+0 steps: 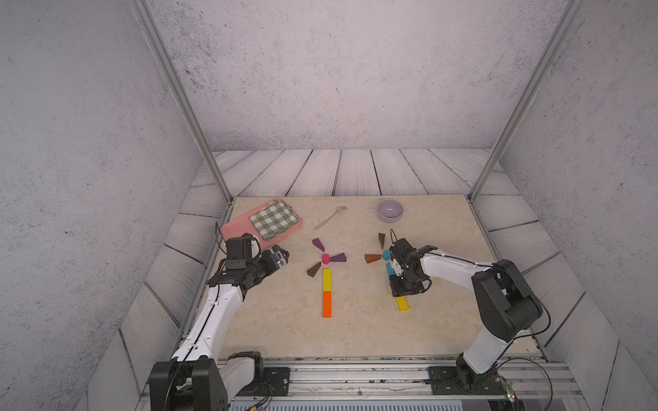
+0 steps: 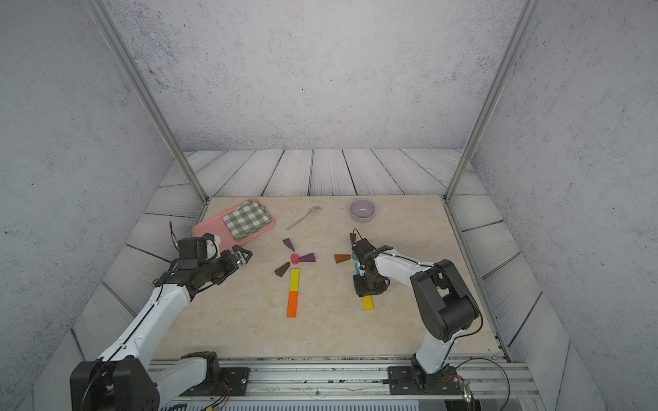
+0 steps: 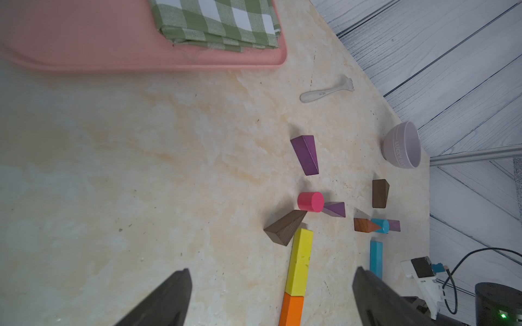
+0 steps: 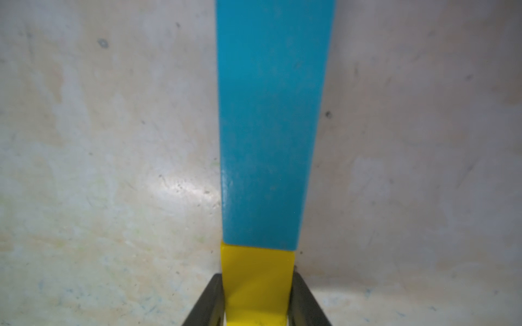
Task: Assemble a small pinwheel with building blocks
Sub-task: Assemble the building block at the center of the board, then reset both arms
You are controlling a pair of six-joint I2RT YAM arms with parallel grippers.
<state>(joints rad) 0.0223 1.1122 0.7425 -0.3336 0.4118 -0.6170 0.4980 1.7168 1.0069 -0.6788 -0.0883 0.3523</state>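
Two fingers (image 4: 209, 304) of the right gripper (image 4: 257, 278) release the yellow bar (image 4: 257, 290), lying flat with its far end butted against the blue bar (image 4: 268, 127), while the left gripper (image 3: 272, 269) hangs spread, well apart.

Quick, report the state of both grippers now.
Left gripper: open, holding nothing.
Right gripper: opening around the yellow bar abutting the blue bar.

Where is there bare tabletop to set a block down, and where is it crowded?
Bare: the near strip between orange bar and front rail; the patch between left gripper and that bar; the gap between fork and lilac bowl. Crowded: around pink cylinder and blue cylinder, where the right gripper releases the yellow bar.
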